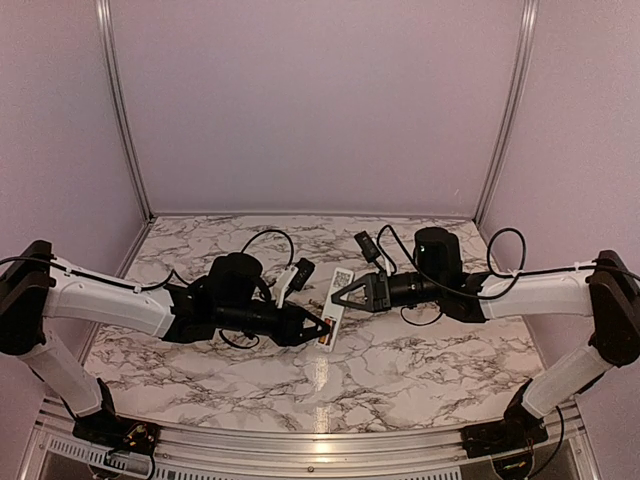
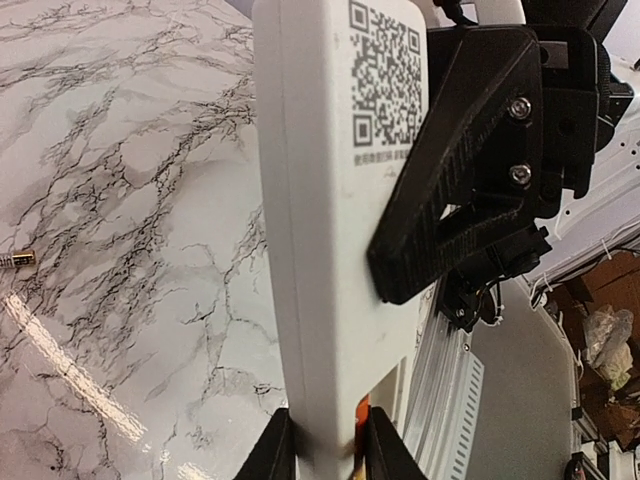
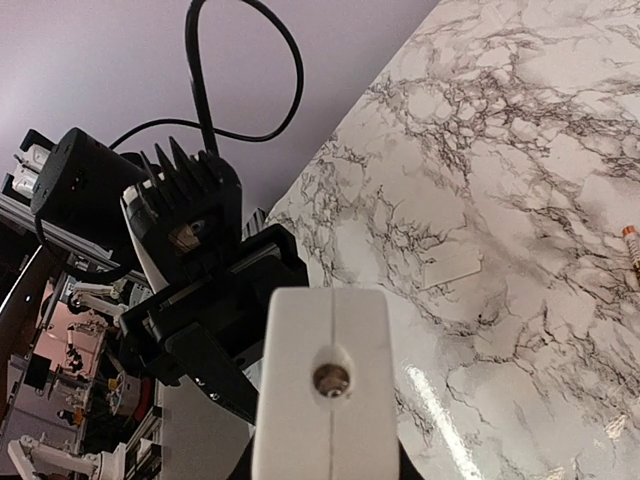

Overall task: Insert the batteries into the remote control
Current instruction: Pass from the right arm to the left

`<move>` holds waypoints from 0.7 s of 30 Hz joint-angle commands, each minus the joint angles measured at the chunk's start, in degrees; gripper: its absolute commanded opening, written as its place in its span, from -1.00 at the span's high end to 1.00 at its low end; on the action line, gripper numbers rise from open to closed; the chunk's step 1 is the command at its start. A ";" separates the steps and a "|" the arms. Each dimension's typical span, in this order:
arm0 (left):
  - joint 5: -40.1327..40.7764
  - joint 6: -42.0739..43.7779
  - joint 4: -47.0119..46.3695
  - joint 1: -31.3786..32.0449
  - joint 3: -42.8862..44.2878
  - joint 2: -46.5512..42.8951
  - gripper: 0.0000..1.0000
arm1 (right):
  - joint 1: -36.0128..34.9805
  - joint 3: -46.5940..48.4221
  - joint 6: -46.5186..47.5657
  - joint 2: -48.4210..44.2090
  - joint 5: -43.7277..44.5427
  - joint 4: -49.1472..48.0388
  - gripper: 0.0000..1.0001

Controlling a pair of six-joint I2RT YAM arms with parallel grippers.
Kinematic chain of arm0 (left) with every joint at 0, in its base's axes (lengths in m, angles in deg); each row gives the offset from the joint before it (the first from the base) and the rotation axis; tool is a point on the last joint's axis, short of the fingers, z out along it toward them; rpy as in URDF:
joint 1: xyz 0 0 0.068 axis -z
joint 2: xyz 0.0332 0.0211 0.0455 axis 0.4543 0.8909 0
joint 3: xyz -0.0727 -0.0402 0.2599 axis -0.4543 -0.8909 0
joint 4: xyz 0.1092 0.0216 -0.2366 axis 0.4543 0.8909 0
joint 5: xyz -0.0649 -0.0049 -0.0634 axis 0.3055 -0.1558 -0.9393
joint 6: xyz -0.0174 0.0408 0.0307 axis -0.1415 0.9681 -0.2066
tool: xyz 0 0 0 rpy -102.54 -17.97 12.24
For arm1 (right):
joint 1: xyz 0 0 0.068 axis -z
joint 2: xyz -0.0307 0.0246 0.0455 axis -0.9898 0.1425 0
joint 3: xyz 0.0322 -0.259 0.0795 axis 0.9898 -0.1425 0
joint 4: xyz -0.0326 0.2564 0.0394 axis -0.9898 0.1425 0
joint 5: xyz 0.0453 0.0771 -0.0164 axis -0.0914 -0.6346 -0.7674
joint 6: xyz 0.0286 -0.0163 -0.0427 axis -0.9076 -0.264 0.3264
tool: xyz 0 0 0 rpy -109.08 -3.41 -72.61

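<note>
We see a marbled surface (image 1: pixel 400 380) enclosed by pale lilac walls. Across it the left arm (image 1: pixel 110 300) and the right arm (image 1: pixel 540 290) reach inward from their own sides and meet near the middle. Each arm has a loop of black cable (image 1: pixel 268 240) at its wrist.

Between them is the remote control (image 2: pixel 320 250), a slim white bar held over the middle of the surface. It runs from the far side towards the near edge. Its plain back faces the left wrist camera and carries a printed QR code (image 2: pixel 385 70) near the far end.

The right hand (image 1: pixel 342 295) is clenched on the remote control partway along its length. One of its black fingers (image 2: pixel 450 200) lies flat across the back, just below the code. From the right wrist we look along the bar end-on, with a small metal contact (image 3: pixel 330 378) set in its white end face.

The left hand (image 1: pixel 320 329) is part open around the near end of the remote control, with a finger to each side. A sliver of reddish-orange battery (image 2: pixel 360 412) shows between the white plastic and one of those fingers. We cannot tell how far this battery sits in the bay.

A small flat white piece (image 3: pixel 450 268) lies on the surface, apart from both hands. A second battery (image 3: pixel 631 240) also lies loose on the surface, well apart from the remote control.
</note>
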 commanded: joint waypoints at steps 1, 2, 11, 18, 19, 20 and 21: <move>0.39 -0.43 -0.07 -0.34 2.05 1.52 0.64 | 0.26 0.31 0.62 -1.91 1.01 -0.32 1.00; 0.59 -0.25 0.09 -0.33 2.19 1.58 0.65 | 0.31 0.32 0.56 -2.06 1.27 -0.27 1.00; -6.19 -0.04 -4.81 -0.34 1.92 2.37 -0.09 | 0.32 -0.34 -0.32 -1.67 1.60 -1.68 1.00; -8.86 -0.97 -7.58 -0.58 1.62 3.22 0.32 | 0.50 -0.91 -0.32 -2.68 0.17 -2.48 1.00; -8.98 -1.10 -7.70 -0.65 1.41 3.23 0.37 | 0.58 -0.91 -0.38 -2.90 -0.03 -2.51 1.00; -9.22 -1.27 -8.12 -0.75 1.17 3.19 0.41 | 0.67 -1.04 -0.42 -2.95 -0.17 -2.68 1.00; -9.63 -1.53 -8.72 -0.90 0.90 3.15 0.44 | 0.70 -1.06 -0.41 -3.09 -0.40 -2.79 1.00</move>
